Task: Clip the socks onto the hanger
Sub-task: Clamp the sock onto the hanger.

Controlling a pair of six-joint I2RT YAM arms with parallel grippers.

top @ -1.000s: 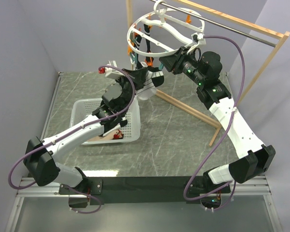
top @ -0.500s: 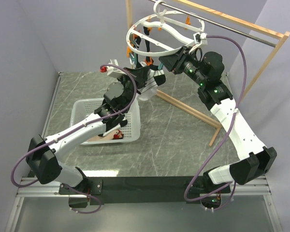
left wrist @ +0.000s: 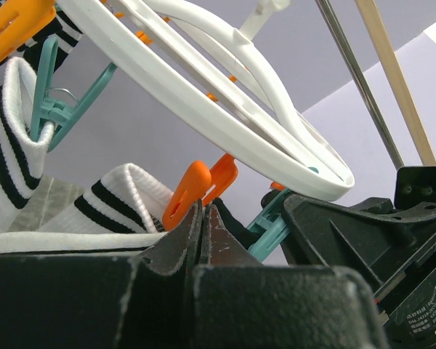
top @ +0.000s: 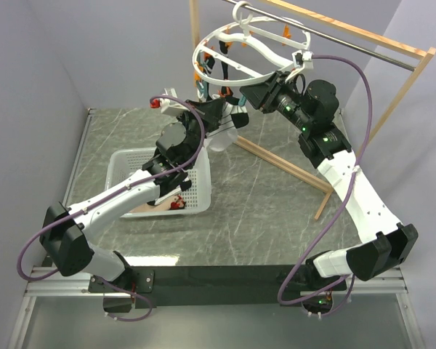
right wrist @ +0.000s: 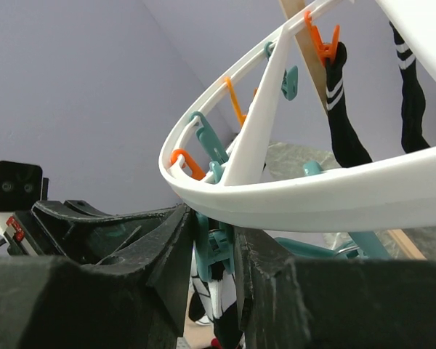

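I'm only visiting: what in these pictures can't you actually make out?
1. What lies in the basket: top view, the left arm covers most of it.
2. Whether the shut left gripper pinches the striped sock: left wrist view, its own fingers hide the contact.
3. Whether the teal clip held by the right gripper is open: right wrist view, fingers cover its mouth.

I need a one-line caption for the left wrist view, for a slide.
Shut left gripper below an orange clip of the white hanger, striped sock beside it.
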